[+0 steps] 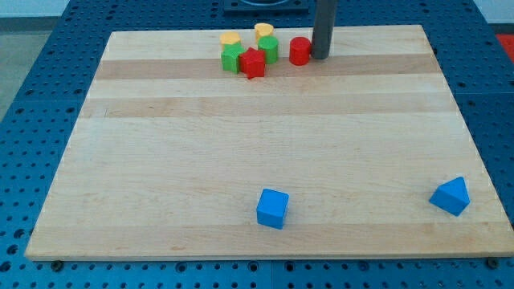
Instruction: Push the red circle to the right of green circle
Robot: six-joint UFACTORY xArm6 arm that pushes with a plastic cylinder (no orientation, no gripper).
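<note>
The red circle (pixel 299 50) stands near the view's top edge of the wooden board. The green circle (pixel 268 50) stands just to its left, with a small gap between them. My tip (pixel 320 56) rests on the board right beside the red circle, on its right side, touching or nearly touching it. The rod rises straight up out of the view's top.
A red block (pixel 252 63) and a green block (pixel 233 57) crowd left of the green circle. Two yellow blocks (pixel 230 38) (pixel 263 30) lie behind them. A blue cube (pixel 272 208) and a blue block (pixel 450 196) lie near the view's bottom. The board's edge (pixel 265 32) is close behind.
</note>
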